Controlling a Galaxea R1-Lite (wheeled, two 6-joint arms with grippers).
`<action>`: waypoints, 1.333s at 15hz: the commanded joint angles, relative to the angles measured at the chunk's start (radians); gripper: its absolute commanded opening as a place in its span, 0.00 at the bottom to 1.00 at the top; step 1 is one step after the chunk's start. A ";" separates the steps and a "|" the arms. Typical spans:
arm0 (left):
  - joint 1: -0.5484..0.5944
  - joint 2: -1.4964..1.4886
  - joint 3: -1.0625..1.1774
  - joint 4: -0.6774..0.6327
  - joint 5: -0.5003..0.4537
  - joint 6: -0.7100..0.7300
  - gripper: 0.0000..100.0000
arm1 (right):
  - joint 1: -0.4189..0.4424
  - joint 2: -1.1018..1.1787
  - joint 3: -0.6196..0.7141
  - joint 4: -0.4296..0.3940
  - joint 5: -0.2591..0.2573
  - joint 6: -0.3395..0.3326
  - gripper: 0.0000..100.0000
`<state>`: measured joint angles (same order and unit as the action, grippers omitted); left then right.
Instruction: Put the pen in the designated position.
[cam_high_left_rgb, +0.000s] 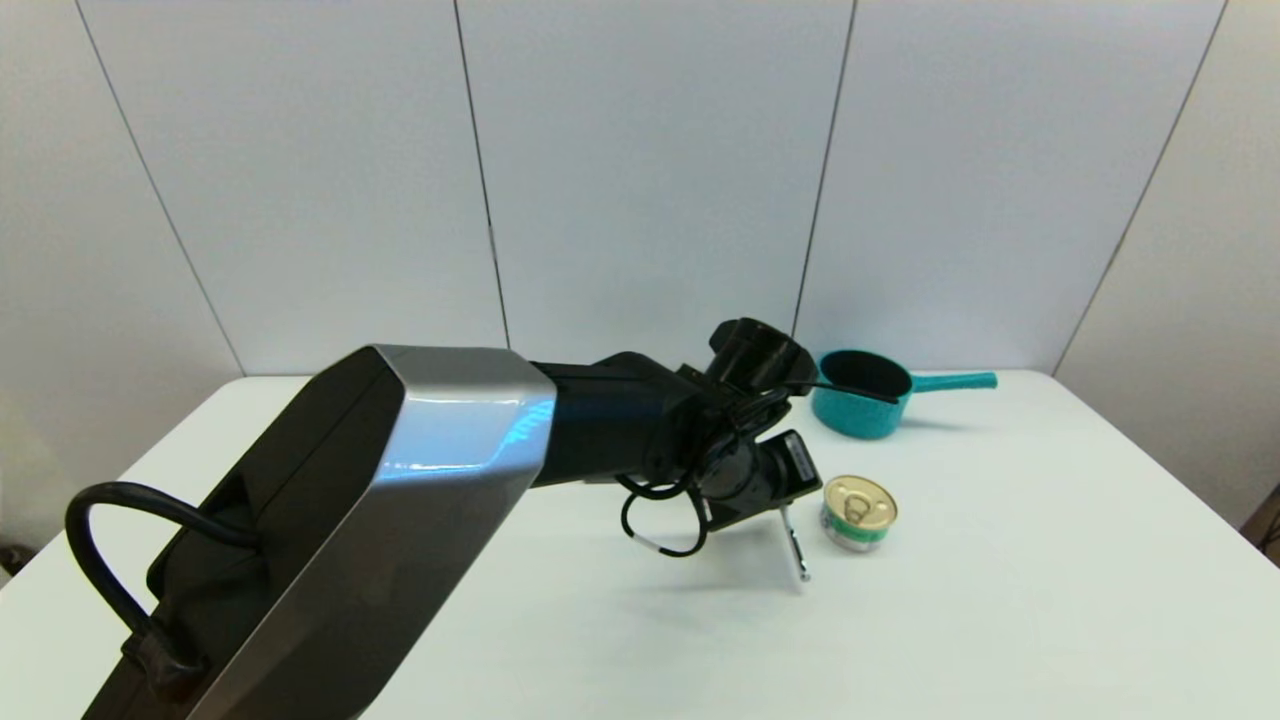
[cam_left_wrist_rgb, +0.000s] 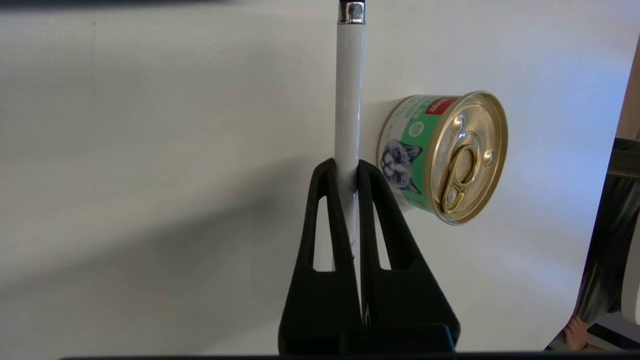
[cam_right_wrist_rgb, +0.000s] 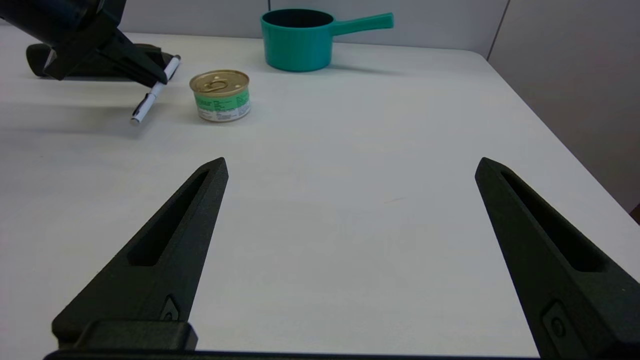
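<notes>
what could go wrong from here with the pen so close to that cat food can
1. The left gripper pinches the pen near one end only, so the long free part could swing or slip in the grip.
2. The cat food can sits right beside the pen; lowering or opening here could knock it, or the released pen might roll against it.
The right gripper is open, apart from both.

the can (cam_left_wrist_rgb: 442, 156) is showing a red brand patch and green label, both too blurred to read.
</notes>
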<state>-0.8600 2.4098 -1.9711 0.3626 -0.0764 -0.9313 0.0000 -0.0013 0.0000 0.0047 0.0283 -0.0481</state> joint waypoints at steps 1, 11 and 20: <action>0.003 0.015 0.000 0.001 -0.010 -0.003 0.00 | 0.000 0.001 0.000 0.000 0.001 -0.001 1.00; 0.001 0.026 0.000 -0.019 -0.028 0.002 0.00 | 0.000 0.001 0.000 0.000 0.001 -0.001 1.00; 0.001 0.022 0.000 -0.016 -0.028 0.005 1.00 | 0.000 0.001 0.000 0.000 0.001 -0.001 1.00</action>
<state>-0.8596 2.4353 -1.9723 0.3385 -0.1043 -0.9221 0.0000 -0.0013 0.0000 0.0047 0.0287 -0.0485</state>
